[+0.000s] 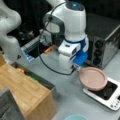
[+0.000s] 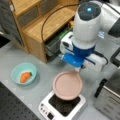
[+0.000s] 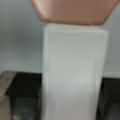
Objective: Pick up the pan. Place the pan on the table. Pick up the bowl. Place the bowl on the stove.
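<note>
Lifting the pan (image 2: 67, 85) by its white handle (image 3: 75, 72), the hand (image 1: 76, 67) is clamped on it, holding it just above the stove (image 2: 62, 106); carrying calls for clearing the bowl (image 2: 24, 73) on the worktop (image 2: 30, 92).

pan (image 2: 67, 85) matt pinkish | stove (image 2: 63, 106) glossy black top | table (image 2: 37, 92) matt grey

Pinkish-brown pan (image 2: 67, 85), teal bowl (image 2: 24, 73), grey table (image 2: 37, 92).

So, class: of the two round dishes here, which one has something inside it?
The teal bowl on the grey table: it holds a small orange carrot-like piece. The pinkish pan at the end effector, over the stove, is empty.
</note>
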